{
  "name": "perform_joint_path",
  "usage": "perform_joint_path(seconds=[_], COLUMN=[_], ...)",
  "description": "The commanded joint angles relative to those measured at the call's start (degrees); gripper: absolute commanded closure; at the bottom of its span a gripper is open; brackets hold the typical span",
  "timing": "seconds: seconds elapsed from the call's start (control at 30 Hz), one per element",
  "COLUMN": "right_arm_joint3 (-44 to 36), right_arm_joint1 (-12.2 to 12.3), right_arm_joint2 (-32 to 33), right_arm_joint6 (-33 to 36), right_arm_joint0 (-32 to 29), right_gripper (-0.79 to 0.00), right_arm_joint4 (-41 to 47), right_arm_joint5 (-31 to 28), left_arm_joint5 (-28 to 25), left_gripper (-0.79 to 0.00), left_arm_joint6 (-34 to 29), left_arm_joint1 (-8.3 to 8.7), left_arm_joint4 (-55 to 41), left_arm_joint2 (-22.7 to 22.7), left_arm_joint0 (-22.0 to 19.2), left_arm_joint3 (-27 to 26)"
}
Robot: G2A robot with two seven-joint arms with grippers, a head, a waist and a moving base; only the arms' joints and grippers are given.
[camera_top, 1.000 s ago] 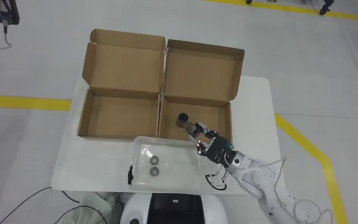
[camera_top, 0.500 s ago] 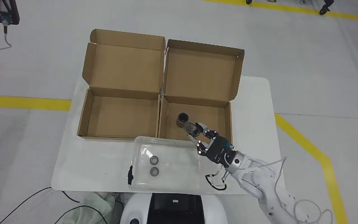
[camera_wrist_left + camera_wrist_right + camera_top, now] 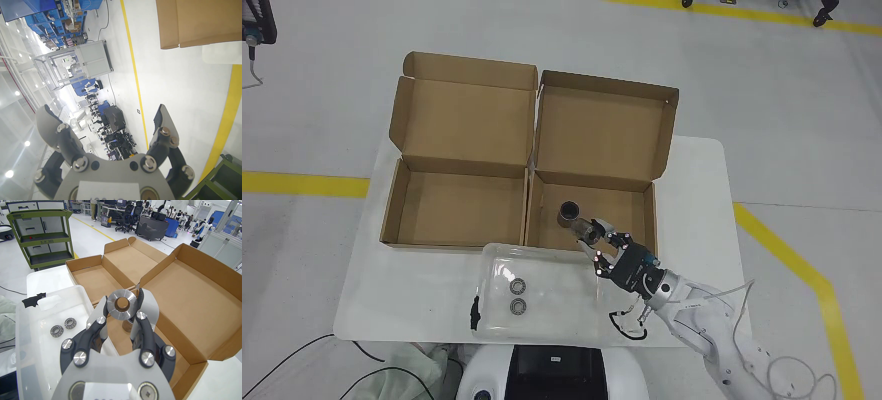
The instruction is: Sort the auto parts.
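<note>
Shiny metal ring (image 3: 113,311), matt cardboard box (image 3: 189,306)

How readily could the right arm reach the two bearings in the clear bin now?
Probably not yet: the right gripper is shut on a metal ring. The bearings lie uncovered in the bin nearby.

Robot lab hall — yellow floor lines (image 3: 302,184), office chairs (image 3: 130,213), green cart (image 3: 40,239)

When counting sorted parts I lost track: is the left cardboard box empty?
Empty: the left cardboard box has a bare floor, no parts inside.
</note>
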Motion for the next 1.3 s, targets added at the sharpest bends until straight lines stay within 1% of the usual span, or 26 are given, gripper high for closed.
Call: perform_joint_path(seconds=[0.0, 0.53, 0.8, 0.9, 1.0, 1.13, 1.27], right_arm_joint3=[0.00, -0.10, -0.15, 0.41, 2.02, 5.48, 8.62], right_arm_joint1=[0.00, -0.02, -0.21, -0.35, -0.60, -0.94, -1.46], right_arm_joint2=[0.00, 0.05, 0.88, 1.13, 1.67, 1.89, 0.41], right_arm_joint6=[0.08, 0.15, 2.91, 6.76, 10.89, 17.05, 22.29], right_arm_joint0=[0.00, 0.01, 0.67, 1.40, 3.15, 6.65, 9.73], right_gripper=[0.000, 0.000, 0.000, 0.000, 0.000, 0.000, 0.000], right_arm_joint4=[0.00, 0.03, 0.33, 0.27, 2.66, 5.20, 6.35], right_arm_joint5=[0.01, 0.28, 1.23, 2.53, 3.13, 2.29, 1.78], left_arm_joint5=[0.00, 0.00, 0.00, 0.00, 0.00, 0.00, 0.00], left_gripper=[-0.785, -0.785, -0.785, -0.785, -0.785, -0.785, -0.785], left_arm_joint6=[0.00, 0.00, 0.00, 0.00, 0.00, 0.00, 0.00], left_arm_joint1=[0.00, 0.00, 0.00, 0.00, 0.00, 0.00, 0.00], left_arm_joint4=[0.00, 0.00, 0.00, 0.00, 0.00, 0.00, 0.00], left_arm_joint2=[0.00, 0.00, 0.00, 0.00, 0.00, 0.00, 0.00], left_arm_joint0=[0.00, 0.00, 0.00, 0.00, 0.00, 0.00, 0.00], left_arm_joint3=[0.00, 0.00, 0.00, 0.00, 0.00, 0.00, 0.00])
